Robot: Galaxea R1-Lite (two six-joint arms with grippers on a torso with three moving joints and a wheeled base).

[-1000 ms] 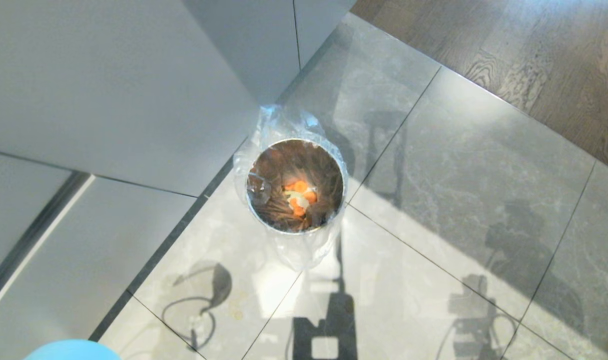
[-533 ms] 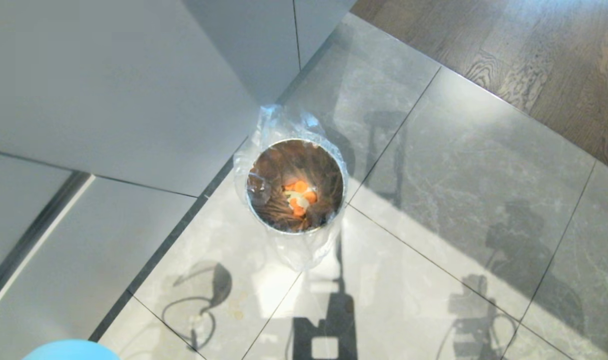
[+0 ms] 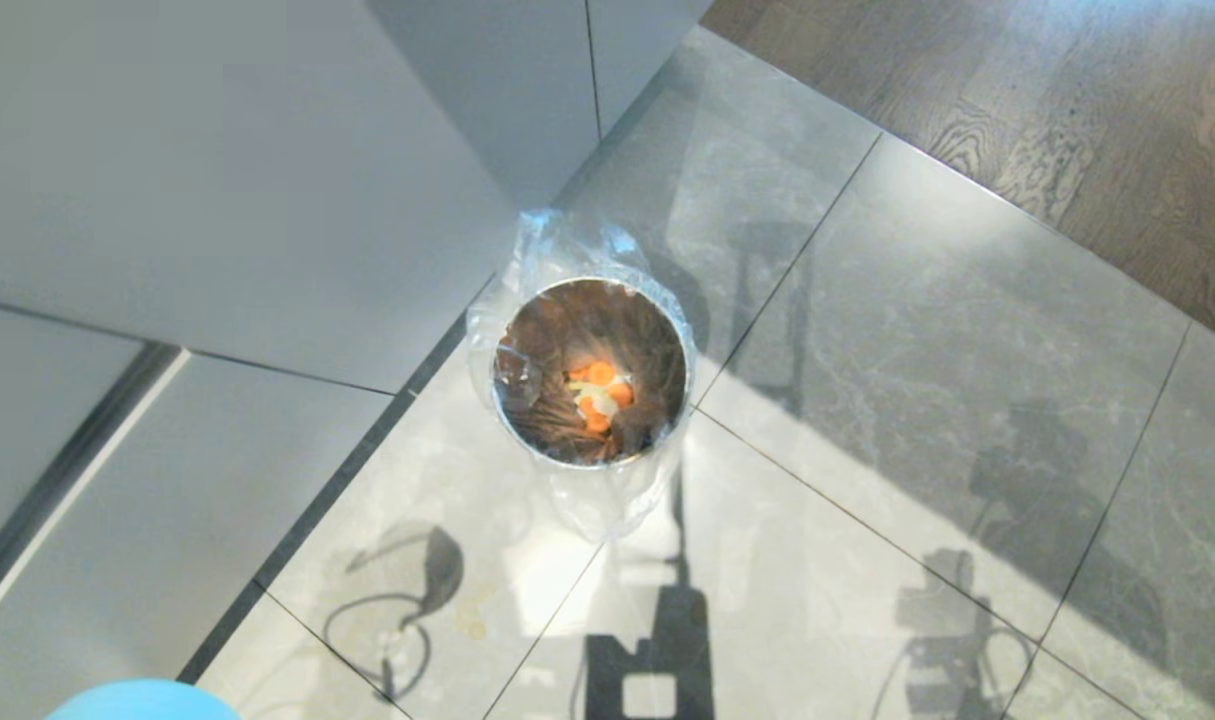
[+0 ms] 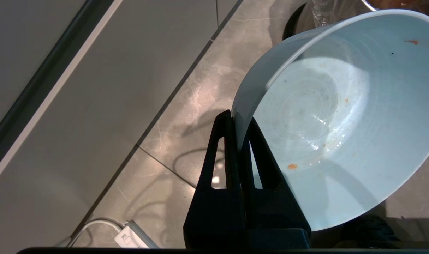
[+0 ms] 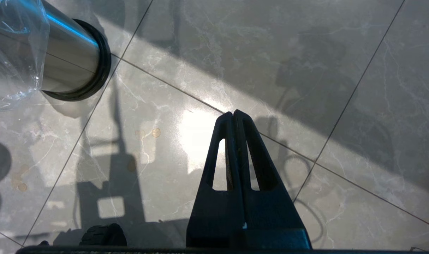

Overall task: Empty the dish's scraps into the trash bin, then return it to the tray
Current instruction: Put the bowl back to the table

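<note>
With the scraps [image 3: 597, 392] lying inside the trash bin [image 3: 667, 300], I log the dish [image 4: 327, 116] emptied, its rim pinched by my left gripper [image 4: 239, 118]. My right gripper [image 5: 233, 114] hangs over the floor tiles [image 5: 306, 70], fingers pressed together, empty.

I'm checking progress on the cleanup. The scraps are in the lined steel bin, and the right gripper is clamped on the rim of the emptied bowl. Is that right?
Not quite: the left gripper is clamped on the dish rim, as the left wrist view shows. The right gripper is shut on nothing above the floor. The scraps do lie in the lined trash bin.
</note>
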